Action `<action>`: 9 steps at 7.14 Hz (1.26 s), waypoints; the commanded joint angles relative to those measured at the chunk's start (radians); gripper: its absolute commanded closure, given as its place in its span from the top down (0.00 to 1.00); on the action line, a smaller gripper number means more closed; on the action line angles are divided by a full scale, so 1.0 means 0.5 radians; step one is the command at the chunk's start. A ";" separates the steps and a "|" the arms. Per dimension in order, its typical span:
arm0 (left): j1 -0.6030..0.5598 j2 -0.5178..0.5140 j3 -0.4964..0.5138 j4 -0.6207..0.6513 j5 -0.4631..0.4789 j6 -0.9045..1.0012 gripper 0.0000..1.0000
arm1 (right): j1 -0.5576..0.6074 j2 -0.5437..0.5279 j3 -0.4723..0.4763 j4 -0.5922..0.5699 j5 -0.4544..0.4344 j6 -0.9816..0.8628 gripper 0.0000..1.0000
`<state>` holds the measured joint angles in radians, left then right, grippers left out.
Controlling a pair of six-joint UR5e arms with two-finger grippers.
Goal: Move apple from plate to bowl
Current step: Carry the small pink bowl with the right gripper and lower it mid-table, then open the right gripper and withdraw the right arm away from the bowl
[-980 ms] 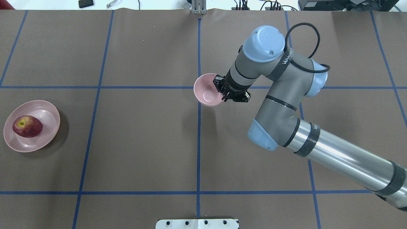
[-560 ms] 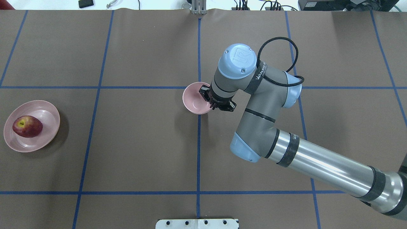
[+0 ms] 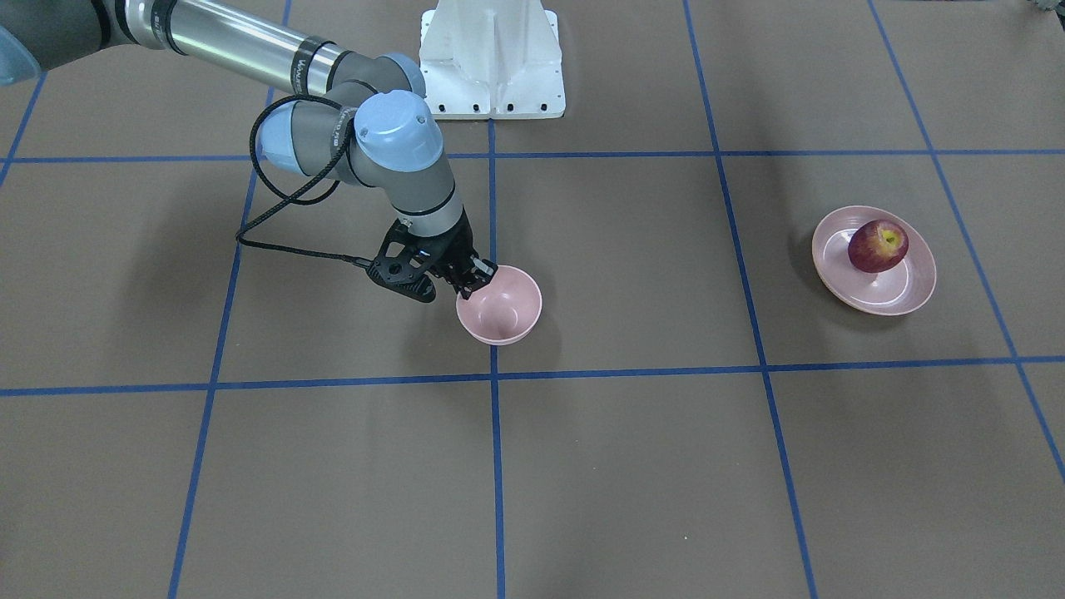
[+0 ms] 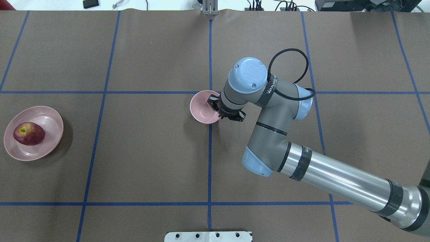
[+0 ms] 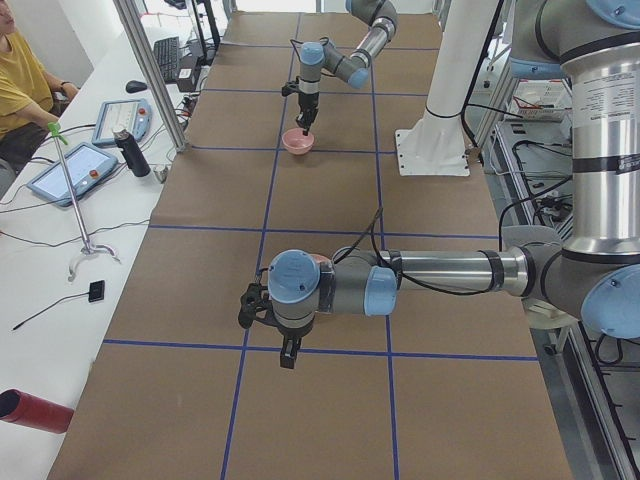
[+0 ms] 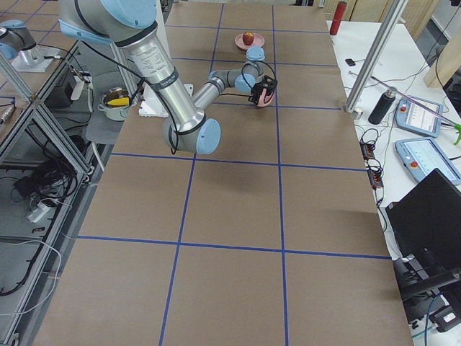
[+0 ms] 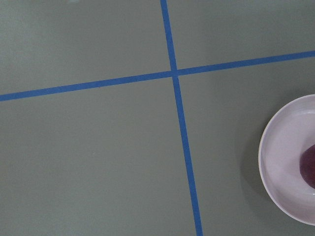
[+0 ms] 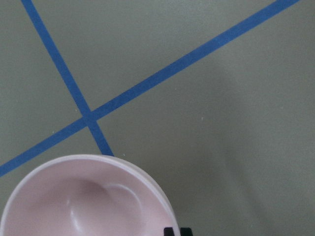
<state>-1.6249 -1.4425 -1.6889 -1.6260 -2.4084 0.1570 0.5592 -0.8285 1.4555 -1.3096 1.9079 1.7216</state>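
Observation:
The dark-red apple lies on the pale-pink plate at the table's far left; both also show in the front view, the apple on the plate. My right gripper is shut on the near-right rim of the small pink bowl at the table's middle, on the blue centre line. The bowl is empty; I cannot tell whether it touches the table. My left gripper shows only in the exterior left view, so I cannot tell its state. Its wrist view shows the plate's edge.
Blue tape lines divide the brown table cover. The white robot base stands at the table's near middle edge. A person, tablets and a bottle are on a side bench beyond the table's far edge.
My right arm has carried the bowl leftward and a little toward the robot, onto the centre line. The apple and plate have not moved.

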 commanded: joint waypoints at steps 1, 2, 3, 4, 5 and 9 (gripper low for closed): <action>-0.002 0.001 0.000 0.003 0.000 -0.001 0.98 | -0.008 -0.006 -0.009 0.024 -0.024 -0.010 1.00; -0.002 0.001 -0.003 0.000 0.000 -0.001 0.98 | -0.008 0.000 0.019 0.024 -0.042 -0.016 1.00; -0.002 -0.002 -0.021 -0.003 0.000 -0.001 0.98 | 0.047 -0.009 0.092 0.012 -0.024 -0.041 1.00; -0.002 -0.011 -0.024 -0.012 0.000 -0.001 0.98 | 0.157 -0.018 0.147 -0.040 0.040 -0.132 1.00; 0.001 -0.048 -0.024 -0.030 0.000 -0.001 0.98 | 0.288 -0.018 0.193 -0.186 0.135 -0.358 1.00; 0.004 -0.143 -0.024 -0.226 -0.003 0.002 0.98 | 0.930 -0.345 0.200 -0.311 0.583 -1.508 1.00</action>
<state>-1.6235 -1.5073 -1.6946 -1.7003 -2.4090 0.1571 0.9336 -0.9415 1.5587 -1.4605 2.1388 1.1380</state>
